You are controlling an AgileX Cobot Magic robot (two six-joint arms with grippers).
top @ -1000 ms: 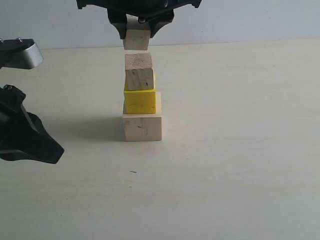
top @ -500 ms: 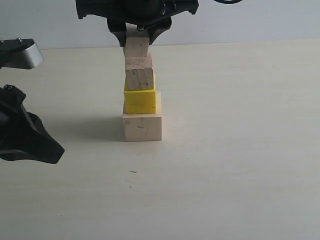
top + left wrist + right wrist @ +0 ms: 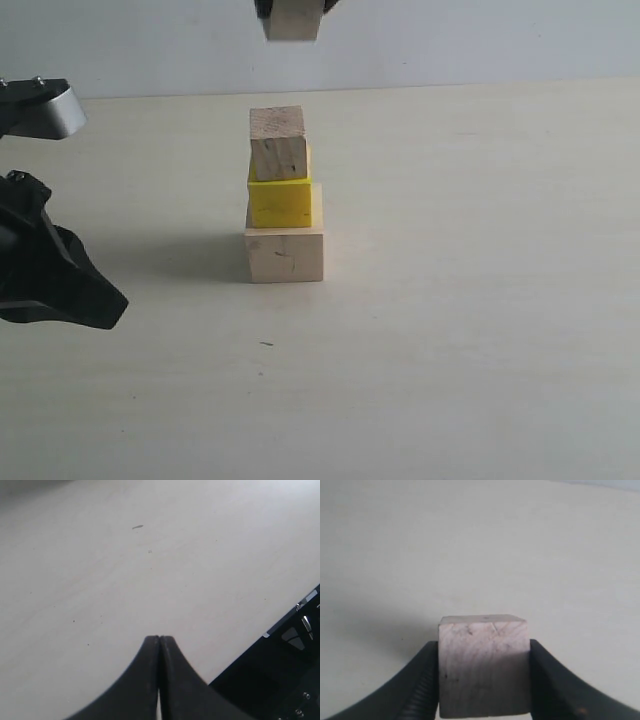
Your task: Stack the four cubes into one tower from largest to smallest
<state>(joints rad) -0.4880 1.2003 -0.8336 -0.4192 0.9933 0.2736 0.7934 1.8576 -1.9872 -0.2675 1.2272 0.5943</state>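
- Where the exterior view ends at its top edge, we find the smallest cube [image 3: 292,24] in the air, well above the column. Its upper part is cut off by the frame.
- We record three cubes stacked on the table [image 3: 480,300]: the large pale cube [image 3: 285,256] at the bottom, the yellow cube [image 3: 280,203] on it, and the light-brown cube [image 3: 278,143] on top. Each upper cube sits toward the left of the one beneath, leaving a bare ledge on the right.
- Surfaces: the pale cube is smooth light wood with faint dark marks on its front. The yellow cube is evenly coloured and matt. The light-brown cube shows grain and small specks. All edges are square.
- In the right wrist view the smallest cube is pale, greyish wood with fine grain. The right gripper [image 3: 483,685] has its black fingers [image 3: 417,690] pressed against two opposite sides, holding it. The frame cuts off the finger roots.
- In the exterior view only dark slivers of that gripper show beside the cube.
- The left gripper [image 3: 159,650] has both black fingers pressed together along a hairline seam, holding nothing, over bare table.
- The left arm [image 3: 50,275] stands at the left edge, well apart from the column and partly cut off.
- We cannot identify the dark structure [image 3: 280,675] with metal fittings in the left wrist view.
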